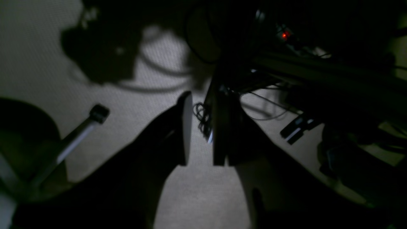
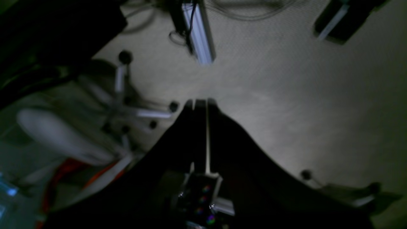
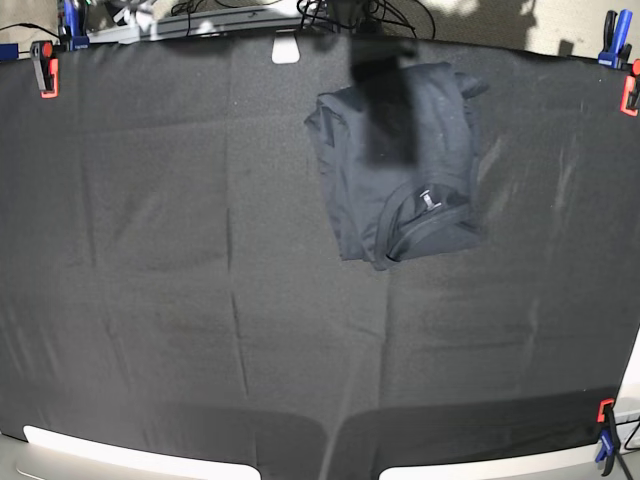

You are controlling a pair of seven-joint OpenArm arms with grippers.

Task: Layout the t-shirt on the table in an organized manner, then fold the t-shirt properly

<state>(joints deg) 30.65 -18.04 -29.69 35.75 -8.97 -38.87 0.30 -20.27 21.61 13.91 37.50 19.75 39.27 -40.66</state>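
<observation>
The dark navy soft-cloth t-shirt (image 3: 400,165) lies folded on the black-draped tabletop (image 3: 150,300), far side, while the left gripper (image 1: 200,127) gapes slightly and the right gripper (image 2: 201,105) sits closed, both over floor.

The left gripper (image 1: 199,130) has two dark, flat fingers that broaden toward the camera into heavy black bodies. One finger (image 1: 186,127) ends in a rounded tip and carries a paler grey inner pad; the other is squarer, with a straight inner face and a small bluish-white glint on its edge.

The right gripper (image 2: 200,105) is likewise black, its fingers narrow at the tips and flaring into wide sloping shoulders. A thin pale strip runs lengthwise between them. At the base sits a pale bracket with a row of small multicoloured glints on a dark panel.
</observation>
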